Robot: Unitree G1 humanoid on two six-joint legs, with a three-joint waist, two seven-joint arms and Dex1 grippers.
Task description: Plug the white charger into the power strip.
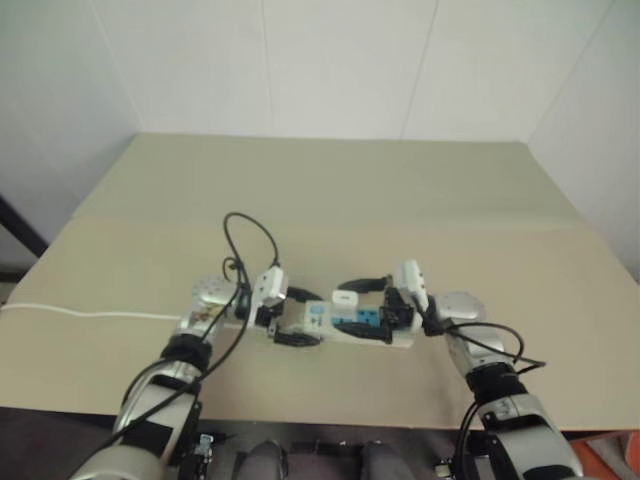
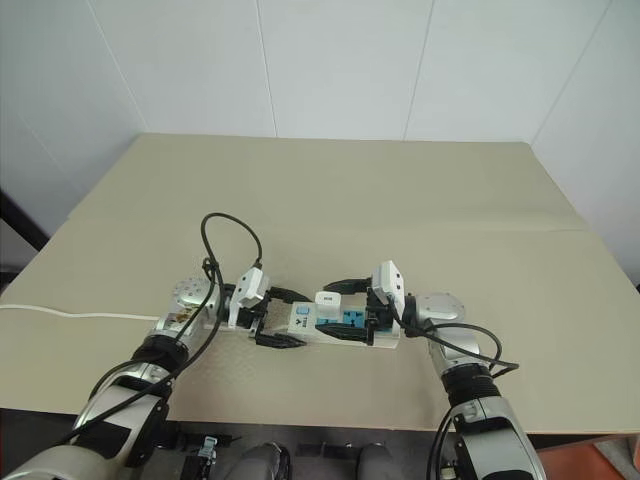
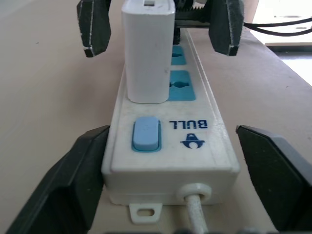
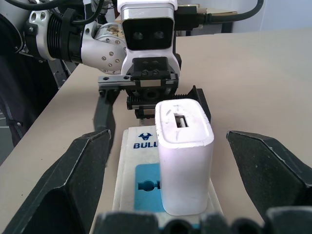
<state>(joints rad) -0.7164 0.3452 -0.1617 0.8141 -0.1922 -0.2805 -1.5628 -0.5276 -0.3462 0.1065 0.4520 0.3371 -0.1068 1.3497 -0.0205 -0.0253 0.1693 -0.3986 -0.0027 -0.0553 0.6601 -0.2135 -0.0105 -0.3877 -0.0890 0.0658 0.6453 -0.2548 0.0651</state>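
Note:
The power strip (image 1: 318, 322) lies on the tan table (image 1: 330, 190) near its front edge, between my two arms. The white charger (image 1: 344, 297) stands upright in the blue socket closest to the blue switch (image 3: 146, 133). My left gripper (image 1: 295, 318) is open, with a finger on each side of the strip's switch end. In the left wrist view one finger (image 3: 73, 180) lies close along the strip's side and the other stands apart. My right gripper (image 4: 168, 144) is open around the charger (image 4: 184, 156), with a gap on both sides.
The strip's thin white cord (image 1: 80, 313) runs left across the table to its edge. White walls close off the back and the sides. Black cables loop above my left wrist (image 1: 250, 235).

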